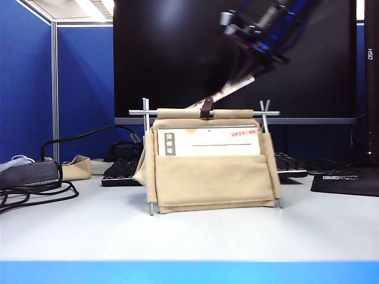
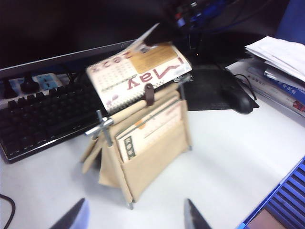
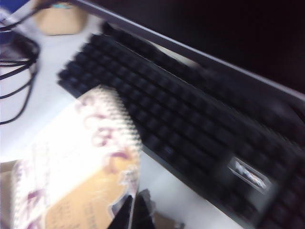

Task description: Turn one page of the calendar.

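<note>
Overhead, the right gripper [image 1: 251, 74] was clamped on the page [image 2: 143, 71], lifted above the calendar [image 1: 210, 171], its reverse reading "May" in red; the next sheet [image 1: 210, 142] read "2023/06". The left gripper [image 2: 133, 217] hung apart, near the calendar, before a black keyboard [image 2: 43, 114]

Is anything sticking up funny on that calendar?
Yes. One white page with red letters is lifted above the beige canvas calendar, pinched shut by the right gripper. The left gripper waits open nearby.
</note>
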### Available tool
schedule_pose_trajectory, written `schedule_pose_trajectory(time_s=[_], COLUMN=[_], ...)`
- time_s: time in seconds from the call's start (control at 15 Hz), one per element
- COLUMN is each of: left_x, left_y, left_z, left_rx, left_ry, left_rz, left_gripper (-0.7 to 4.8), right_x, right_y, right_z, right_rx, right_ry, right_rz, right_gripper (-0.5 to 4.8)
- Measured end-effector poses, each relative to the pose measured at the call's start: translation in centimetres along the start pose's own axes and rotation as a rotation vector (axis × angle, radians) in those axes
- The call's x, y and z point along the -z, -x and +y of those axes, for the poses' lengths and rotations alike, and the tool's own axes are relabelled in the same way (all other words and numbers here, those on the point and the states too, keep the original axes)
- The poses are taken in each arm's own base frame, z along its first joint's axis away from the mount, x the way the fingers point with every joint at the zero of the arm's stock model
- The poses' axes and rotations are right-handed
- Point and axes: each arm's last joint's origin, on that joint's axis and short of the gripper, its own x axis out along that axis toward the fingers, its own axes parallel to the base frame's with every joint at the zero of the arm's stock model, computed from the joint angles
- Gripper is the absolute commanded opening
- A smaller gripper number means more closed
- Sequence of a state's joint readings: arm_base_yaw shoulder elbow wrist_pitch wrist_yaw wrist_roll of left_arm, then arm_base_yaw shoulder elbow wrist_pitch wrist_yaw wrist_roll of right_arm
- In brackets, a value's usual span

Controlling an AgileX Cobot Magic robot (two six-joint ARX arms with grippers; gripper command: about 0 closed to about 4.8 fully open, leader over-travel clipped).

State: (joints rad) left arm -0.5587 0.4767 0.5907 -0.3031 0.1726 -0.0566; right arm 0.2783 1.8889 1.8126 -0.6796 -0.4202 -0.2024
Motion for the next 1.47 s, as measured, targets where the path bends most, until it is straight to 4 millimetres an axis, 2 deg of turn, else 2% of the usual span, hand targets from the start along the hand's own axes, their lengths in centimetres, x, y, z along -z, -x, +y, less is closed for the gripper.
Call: schedule_pose_trajectory(time_s=[0.07, 0.27, 0.4, 0.47, 0.53, 0.6, 0.73, 0.87, 1.0, 1.2, 1.27, 1.4, 1.47], left_x=[0.0, -0.4, -0.6, -0.6, -0.6, -0.5, -0.3, -0.3, -0.4, -0.7, -0.8, -0.9, -0.9], left_y=[0.0, 0.0, 0.0, 0.0, -0.1, -0.4, -0.7, -0.7, -0.6, -0.6, -0.5, -0.5, -0.5], left_z=[0.0, 0.1, 0.1, 0.1, 0.1, 0.2, 0.2, 0.2, 0.4, 0.7, 0.8, 0.8, 0.8], left_rx=[-0.006, -0.030, -0.036, -0.037, -0.037, -0.038, -0.038, -0.040, -0.092, -0.211, -0.236, -0.261, -0.261], left_ry=[0.000, -0.009, -0.027, -0.028, -0.027, -0.025, -0.022, -0.022, -0.022, -0.027, -0.030, -0.033, -0.032], left_rz=[-0.001, -0.039, -0.064, -0.063, -0.059, -0.045, -0.026, -0.028, -0.033, -0.071, -0.083, -0.088, -0.088], left_gripper=[2.64, 2.64, 2.64, 2.64, 2.65, 2.69, 2.69, 2.69, 2.69, 2.69, 2.69, 2.68, 2.68], right_x=[0.3, 1.3, 3.1, 3.7, 5.0, 6.8, 8.0, 7.7, 6.2, 3.2, 2.9, 2.7, 3.2], right_y=[0.3, 0.1, -1.3, -1.8, -2.7, -3.9, -4.6, -4.6, -3.0, 2.4, 4.3, 8.6, 10.5], right_z=[-1.0, -1.9, -2.1, -2.2, -2.3, -2.6, -2.9, -2.9, -2.6, -0.9, -0.1, 1.9, 3.0], right_rx=[0.005, 0.006, -0.036, -0.054, -0.068, -0.068, -0.061, -0.054, -0.045, -0.008, 0.005, 0.056, 0.074], right_ry=[-0.020, -0.045, -0.065, -0.070, -0.086, -0.115, -0.128, -0.119, -0.105, -0.026, -0.008, 0.037, 0.065], right_rz=[-0.001, 0.019, 0.063, 0.069, 0.094, 0.122, 0.113, 0.079, -0.013, -0.180, -0.217, -0.305, -0.366], right_gripper=[-0.07, -0.07, 0.79, 1.91, 2.26, 2.27, 2.35, 2.29, 2.29, 2.29, 2.20, 1.83, 1.32])
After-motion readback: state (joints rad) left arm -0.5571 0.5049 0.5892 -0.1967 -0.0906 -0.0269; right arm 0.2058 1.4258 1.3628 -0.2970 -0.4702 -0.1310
